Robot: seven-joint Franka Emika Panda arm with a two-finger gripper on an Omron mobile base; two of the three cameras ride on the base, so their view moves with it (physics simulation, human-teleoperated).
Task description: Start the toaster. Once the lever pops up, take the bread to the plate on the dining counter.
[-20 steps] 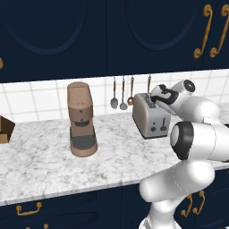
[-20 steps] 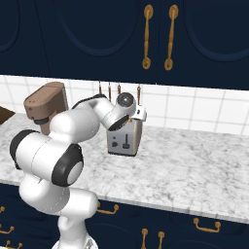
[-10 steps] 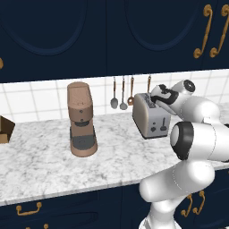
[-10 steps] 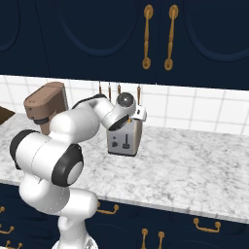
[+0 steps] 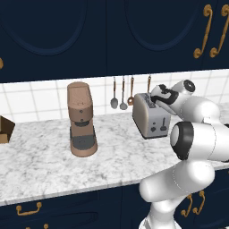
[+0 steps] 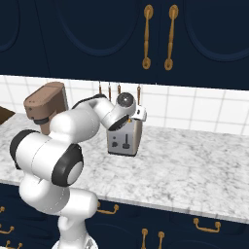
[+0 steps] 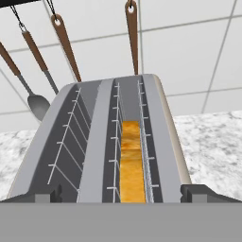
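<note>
Tool is hovering w/ jaws wide apart, gripping nothing, right over the toaster, which is sitting near the bench back edge. Bread is sitting low in one slot. Risk: jaws straddling the slots may be snagging the wire guides, or missing the lever on the end face. Count: 1 toaster, 2 slots, 1 bread slice, 1 coffee machine, 4 hanging utensils.

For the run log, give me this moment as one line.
gripper: open, above toaster | bread: in right slot | phase: before grasp
</note>
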